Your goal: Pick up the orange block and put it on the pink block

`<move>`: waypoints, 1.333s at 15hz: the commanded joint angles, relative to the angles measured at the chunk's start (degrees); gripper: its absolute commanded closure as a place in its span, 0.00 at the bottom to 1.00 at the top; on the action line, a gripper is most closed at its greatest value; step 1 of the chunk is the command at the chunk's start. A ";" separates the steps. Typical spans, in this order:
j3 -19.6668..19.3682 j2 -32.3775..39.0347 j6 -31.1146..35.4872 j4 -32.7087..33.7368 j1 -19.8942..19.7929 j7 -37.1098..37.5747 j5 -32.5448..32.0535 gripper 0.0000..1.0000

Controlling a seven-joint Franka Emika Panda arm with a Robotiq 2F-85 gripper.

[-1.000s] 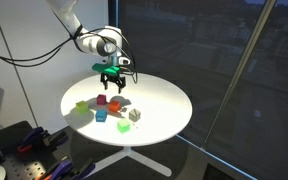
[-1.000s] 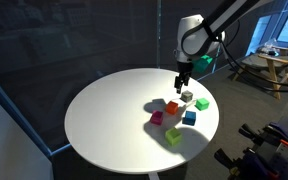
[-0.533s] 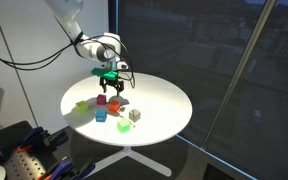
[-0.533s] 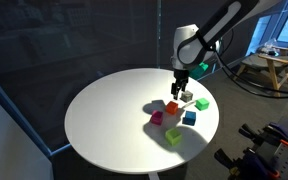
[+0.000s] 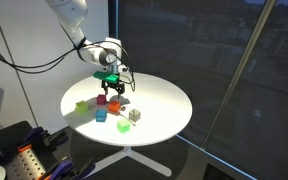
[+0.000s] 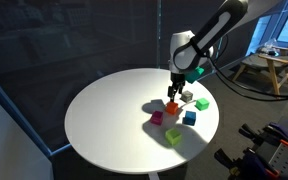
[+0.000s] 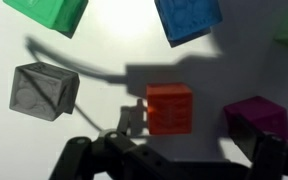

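The orange block (image 7: 170, 108) lies on the white table, just ahead of my gripper (image 7: 174, 152) in the wrist view. It also shows in both exterior views (image 5: 114, 103) (image 6: 171, 108). The pink block (image 7: 259, 118) (image 6: 156, 117) (image 5: 101, 100) sits close beside the orange block, apart from it. My gripper (image 6: 174, 90) (image 5: 108, 83) hangs open just above the orange block, with nothing between its fingers (image 7: 80, 155).
Other small cubes crowd the same patch of the round white table (image 6: 104, 110): a grey one (image 7: 44, 90), a blue one (image 7: 189, 18), a green one (image 7: 49, 12) and a lime one (image 6: 174, 135). A dark glass wall stands behind the table.
The gripper has come down and moved across towards the orange block, staying open. The blocks have not moved.
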 commanded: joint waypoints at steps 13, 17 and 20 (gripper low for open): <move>-1.74 6.79 0.85 6.10 1.09 7.68 -0.48 0.00; -2.02 7.13 1.10 6.18 1.94 9.39 -1.30 0.00; -2.43 7.88 1.02 6.78 2.67 9.31 -2.06 0.00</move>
